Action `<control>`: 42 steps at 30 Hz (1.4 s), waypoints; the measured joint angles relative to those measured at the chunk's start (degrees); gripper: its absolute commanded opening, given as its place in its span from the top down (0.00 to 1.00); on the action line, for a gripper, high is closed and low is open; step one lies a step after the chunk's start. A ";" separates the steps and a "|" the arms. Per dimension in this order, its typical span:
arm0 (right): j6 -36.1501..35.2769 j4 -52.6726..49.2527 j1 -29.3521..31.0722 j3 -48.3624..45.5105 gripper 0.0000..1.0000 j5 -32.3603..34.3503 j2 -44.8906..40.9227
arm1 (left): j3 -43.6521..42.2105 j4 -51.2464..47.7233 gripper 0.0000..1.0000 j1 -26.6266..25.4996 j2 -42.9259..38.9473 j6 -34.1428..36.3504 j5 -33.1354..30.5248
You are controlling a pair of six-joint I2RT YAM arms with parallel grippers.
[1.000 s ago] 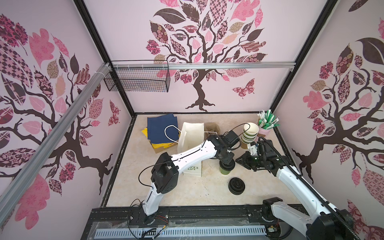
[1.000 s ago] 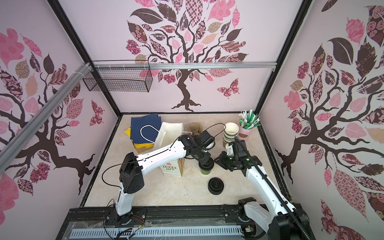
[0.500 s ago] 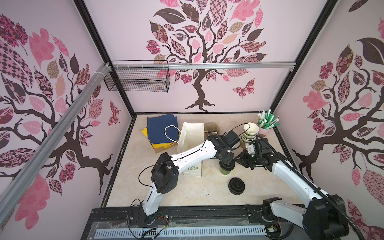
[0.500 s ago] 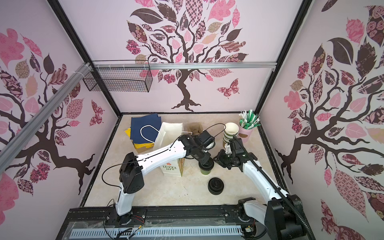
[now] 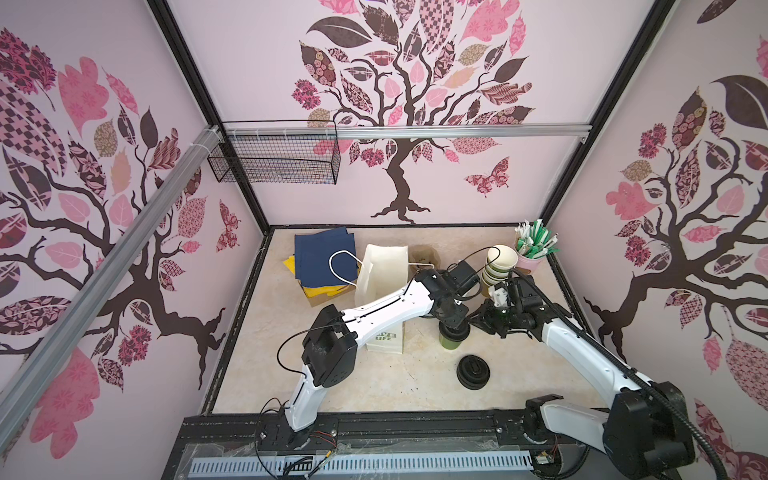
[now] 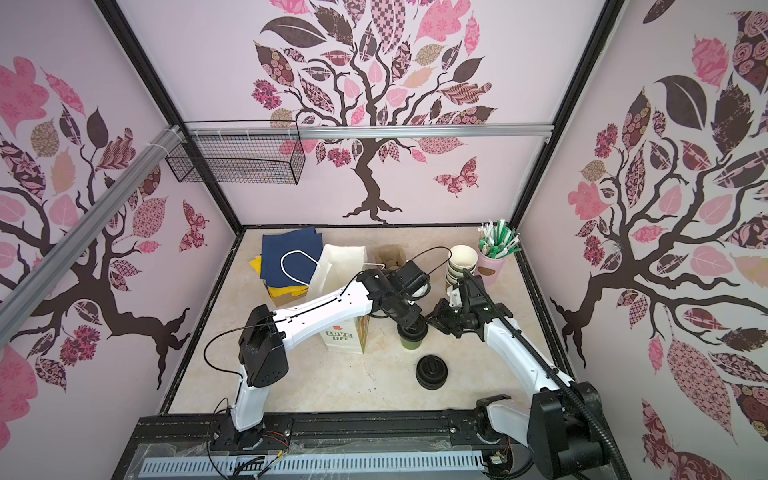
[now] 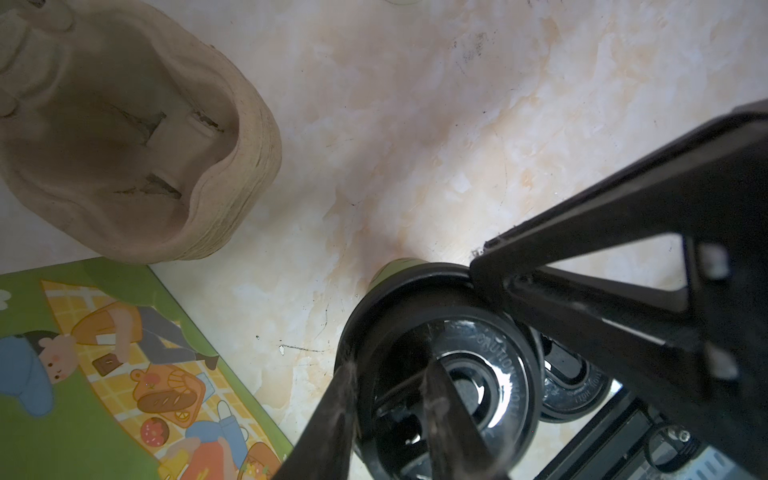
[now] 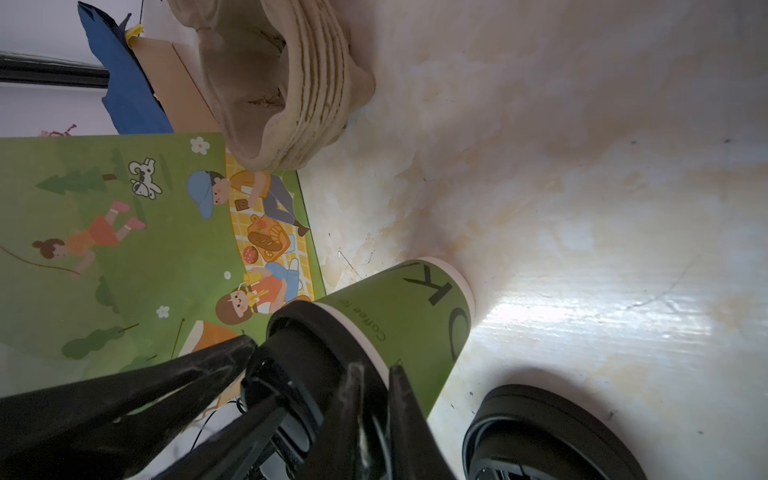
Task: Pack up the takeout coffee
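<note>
While the cup [image 5: 453,343] is standing mid-frame in a top view beside the bag [image 5: 382,266], the left gripper [image 7: 386,370] is pinching its lid [image 7: 415,299] half-closed and the right gripper [image 8: 374,370], nearly shut, is touching the rim, grip unclear, probably seating it.

Robot test booth — black frame [image 5: 186,62], tree decals [image 5: 401,183]

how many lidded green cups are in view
1. The lidded cup stands on the table beside the bag. A second could be hidden inside the bag; the stacked cups at the back have no lids.
</note>
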 measured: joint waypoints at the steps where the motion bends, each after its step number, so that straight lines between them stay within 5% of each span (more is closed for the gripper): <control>1: -0.28 -0.02 0.00 0.15 0.84 0.00 0.22 | 0.00 0.00 0.69 0.00 0.00 0.00 0.00; 20: -3.43 -6.47 0.00 6.27 0.66 6.19 -6.51 | 0.61 -0.61 0.63 0.00 0.04 0.22 -1.25; 42: -6.34 -16.61 0.02 8.92 0.64 11.04 -10.27 | 9.40 -2.86 0.55 0.17 -0.92 1.33 -1.51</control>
